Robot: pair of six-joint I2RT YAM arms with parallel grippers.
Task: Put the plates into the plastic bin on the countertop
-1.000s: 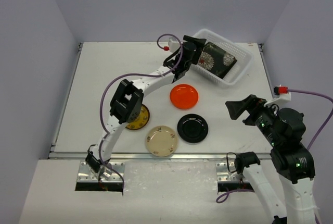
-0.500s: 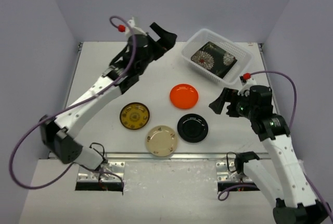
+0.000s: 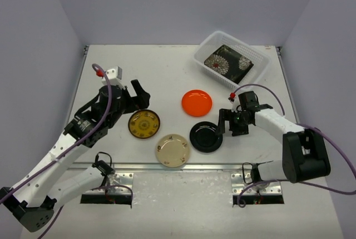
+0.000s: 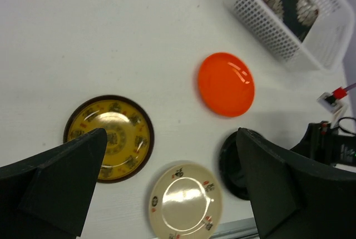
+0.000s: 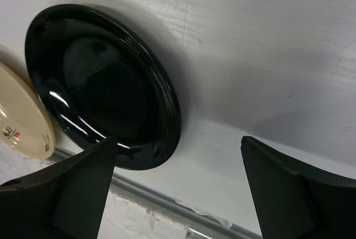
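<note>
The plastic bin (image 3: 201,60) stands at the back right of the countertop (image 3: 111,78) with a black floral plate (image 3: 228,64) on top inside it. Teal and mustard plates are not visible. The orange plate (image 3: 196,103), black plate (image 3: 206,137), cream plate (image 3: 173,150) and brown-yellow plate (image 3: 144,124) lie on the countertop. My left gripper (image 3: 140,96) is open and empty, above and just behind the brown-yellow plate (image 4: 108,138). My right gripper (image 3: 227,123) is open and empty, low at the right edge of the black plate (image 5: 100,83).
The metal rail (image 5: 156,200) runs along the front edge just beyond the black and cream plates (image 5: 22,116). Grey walls enclose the table on three sides. The left wrist view shows the bin (image 4: 278,36), the orange plate (image 4: 226,84) and the cream plate (image 4: 185,198).
My left arm has pulled back from the bin to above the brown-yellow plate. My right arm has swung in and down to the black plate's right edge.
</note>
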